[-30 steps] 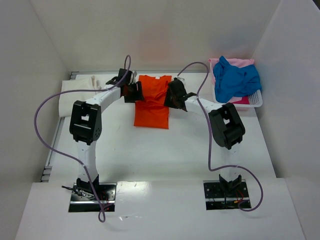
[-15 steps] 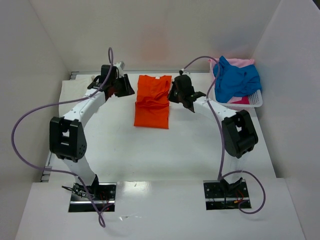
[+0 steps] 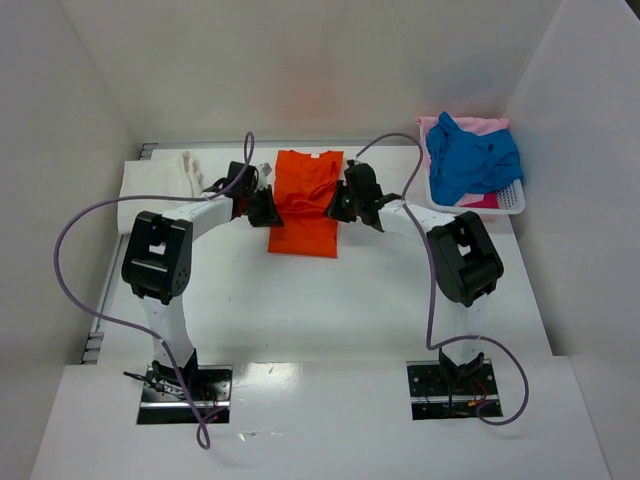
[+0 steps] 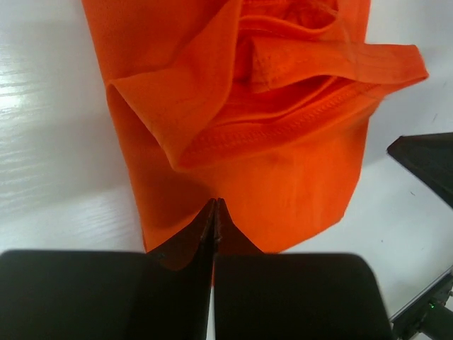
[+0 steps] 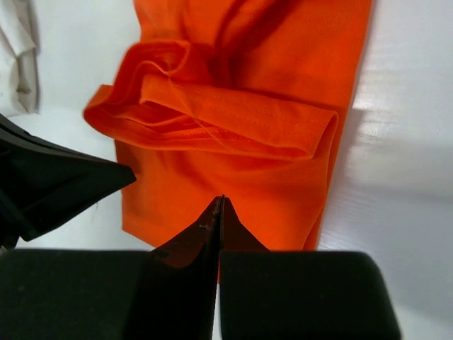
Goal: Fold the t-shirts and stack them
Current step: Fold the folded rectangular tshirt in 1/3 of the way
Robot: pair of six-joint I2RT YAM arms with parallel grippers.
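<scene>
Hovering over the orange t-shirt (image 3: 305, 205) at mid-length from both sides: left gripper (image 3: 268, 208) shut and empty by its left edge, right gripper (image 3: 337, 207) likewise by its right edge, both equally near. It lies on the far-centre table (image 3: 300, 300), long axis running away from me. At least five tees: this one, one cream-white t-shirt (image 3: 155, 185) far left, one blue t-shirt, one pink t-shirt and one red t-shirt in the single white basket (image 3: 515, 205).

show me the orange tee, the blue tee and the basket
orange tee (image 3: 303, 235), top view, lower folded half
blue tee (image 3: 470, 160), top view, middle of the heap
basket (image 3: 510, 200), top view, near right rim
</scene>
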